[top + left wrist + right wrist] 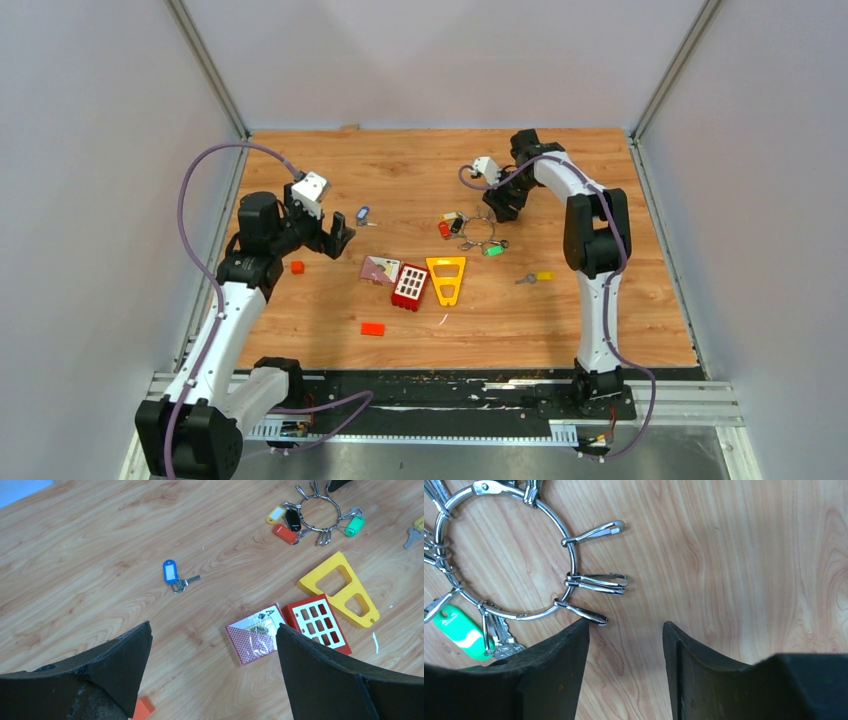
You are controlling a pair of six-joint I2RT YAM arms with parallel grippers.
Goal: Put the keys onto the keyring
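Keyring job part done: the keyring [572, 557] lies flat on the wooden table [600, 330], slightly right of centre. A green-tagged key [456, 630] hangs from one of its clips. A red tag [285, 533], a black tag [293, 520] and a yellow tag [275, 515] bunch at the ring's opposite side and look hooked on too, though I cannot see their links.

Two keys are left, by my reckoning. The blue-tagged key [172, 575] lies alone on the left half of the table, and a yellow-headed key [537, 277] lies nearer my bases, apart from the ring.

My right arm is stretched far out with the elbow high and the wrist tipped down at the ring's edge. My right gripper [624, 627] is low over the wood, its fingers partly spread over bare board, one tip just beside an empty clip [581, 611].

My left arm reaches forward over the left side. My left gripper [212, 630] hangs above the table with its fingers spread wide, holding nothing, the blue-tagged key ahead of it.
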